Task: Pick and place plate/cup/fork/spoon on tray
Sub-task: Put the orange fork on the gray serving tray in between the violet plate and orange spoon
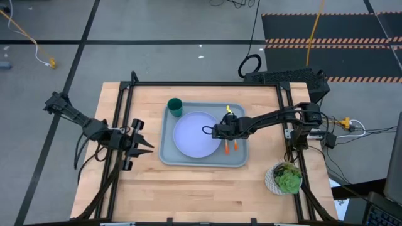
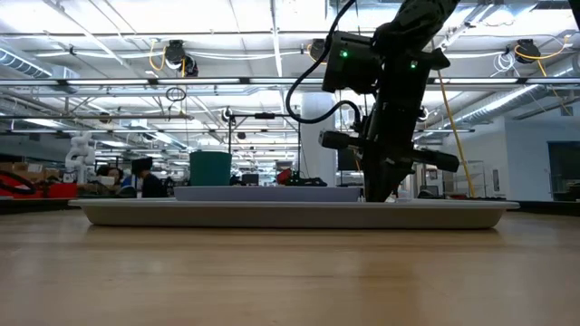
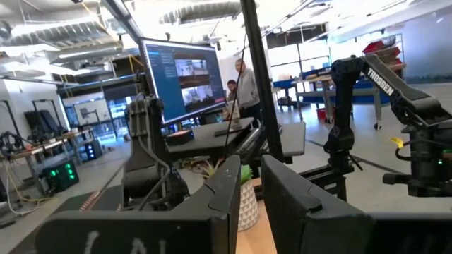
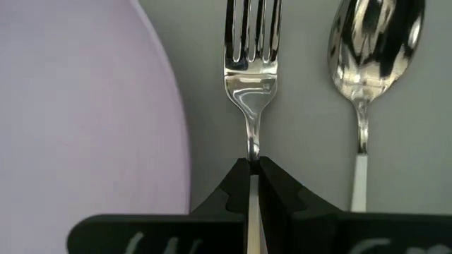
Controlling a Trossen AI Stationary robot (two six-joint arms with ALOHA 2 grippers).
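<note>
Silver metal fills the nearest view: in the right wrist picture the fork (image 4: 252, 77) sits at upper centre, tines toward the top edge, with its neck pinched between the pressed-together jaws of the right gripper (image 4: 252, 169). The spoon (image 4: 369, 63) lies just beside it at upper right, parallel, bowl toward the top edge, with a pale handle section below the bowl. The plate (image 4: 85, 106) covers the left half of that frame; its curved rim runs near the fork without touching it. Grey tray (image 4: 205, 85) surface shows between these items.

In the high view the tray (image 1: 164, 150) occupies the centre of the wooden table (image 1: 201, 194). The plate (image 1: 196, 134) rests inside it, centre-left. The cup (image 1: 174, 107) stands upright in the tray's upper-left corner. The fork (image 1: 227, 147) and spoon (image 1: 235, 145) lie at the tray's right side, orange handles toward the lower edge. The right gripper (image 1: 221, 131) reaches in from the right, over the tray beside the plate.

The left gripper (image 1: 143, 144) waits at the left of the frame, just off the tray's left rim, its fingers (image 3: 229, 194) held slightly apart with nothing between them.

A white bowl of greens (image 1: 286, 177) stands on the table at lower right, well apart from the tray.

In the low view the cup (image 2: 210, 168) rises above the tray rim (image 2: 290, 213) at centre-left, and the right arm (image 2: 394, 109) descends at centre-right.
</note>
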